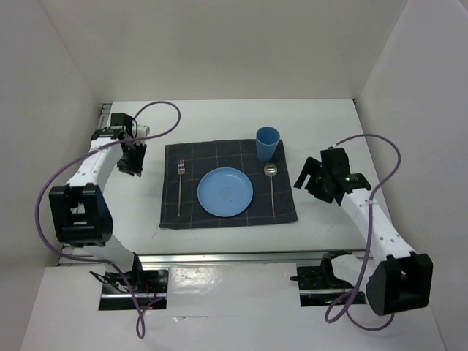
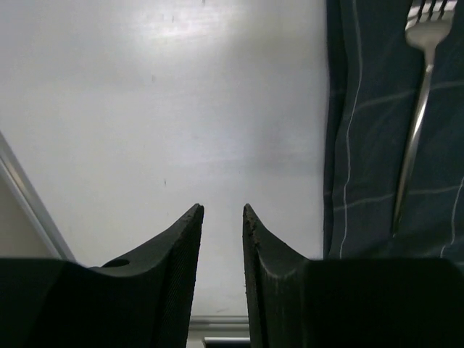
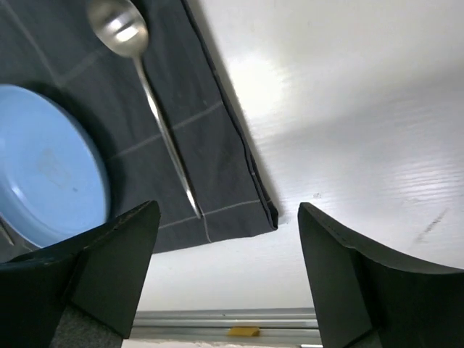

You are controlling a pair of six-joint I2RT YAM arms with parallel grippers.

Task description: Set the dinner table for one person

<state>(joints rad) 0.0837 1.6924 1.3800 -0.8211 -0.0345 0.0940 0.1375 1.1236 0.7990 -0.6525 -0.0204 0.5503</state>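
The white dinner table (image 1: pixel 219 124) carries a dark grey checked placemat (image 1: pixel 175 212). On the mat lie a blue plate (image 1: pixel 225 192) in the middle, a fork (image 1: pixel 180 186) to its left, a spoon (image 1: pixel 271 186) to its right and a blue cup (image 1: pixel 268 142) at the far right corner. My left gripper (image 1: pixel 131 162) hovers over bare table left of the mat, its jaws a narrow gap apart and empty (image 2: pixel 222 210); the fork (image 2: pixel 420 123) shows at the right in its view. My right gripper (image 1: pixel 311 183) is wide open and empty (image 3: pixel 228 214) beside the mat's right edge, near the spoon (image 3: pixel 145 80).
White walls enclose the table on three sides. A silver rail (image 1: pixel 241 257) runs along the near edge and shows in the right wrist view (image 3: pixel 239 319). Purple cables loop from both arms. Bare tabletop lies left (image 2: pixel 181 109) and right (image 3: pixel 348 109) of the mat.
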